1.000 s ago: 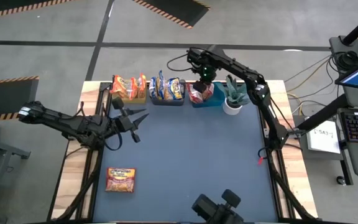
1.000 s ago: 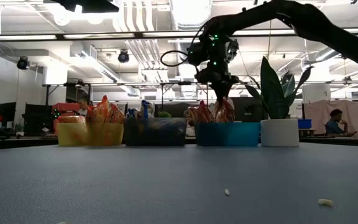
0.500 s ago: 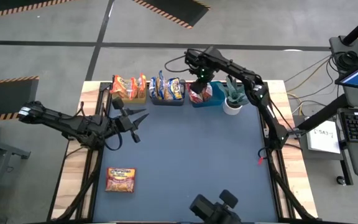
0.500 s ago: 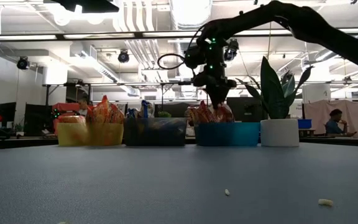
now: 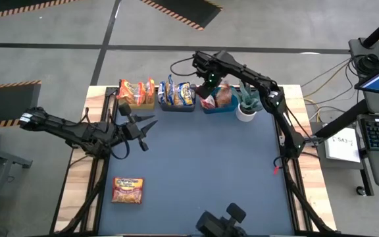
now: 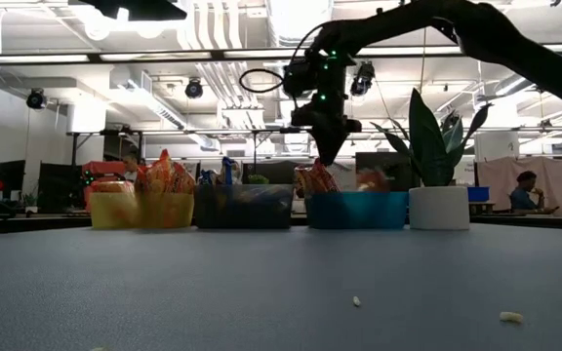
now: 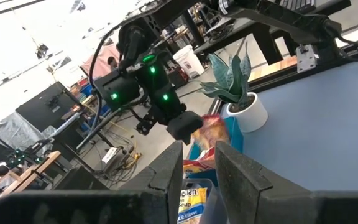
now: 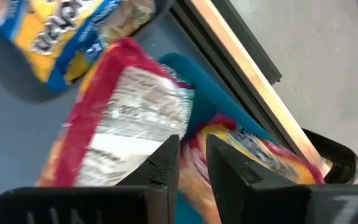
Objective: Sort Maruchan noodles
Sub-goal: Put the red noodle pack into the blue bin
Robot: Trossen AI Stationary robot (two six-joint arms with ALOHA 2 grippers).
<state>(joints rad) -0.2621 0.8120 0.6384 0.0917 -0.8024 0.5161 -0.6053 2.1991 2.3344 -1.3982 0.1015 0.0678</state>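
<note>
The right end effector hangs above the blue bin at the far edge of the table, its fingers nearly together with only a slim gap and nothing between them. Directly beneath it, red noodle packets stand in that bin; the yellow-and-blue packets fill the grey bin just to one side of it, and the orange packets the yellow bin beyond that.

One orange packet lies flat on the table, well away from this end effector and nearer the left end effector, which waits high over the table with its fingers a little apart and empty.

To finish this drop cleanly, I would lift straight up until the fingertips clear the packet tops, so nothing is dragged out, and steer clear of the potted plant beside the blue bin.
</note>
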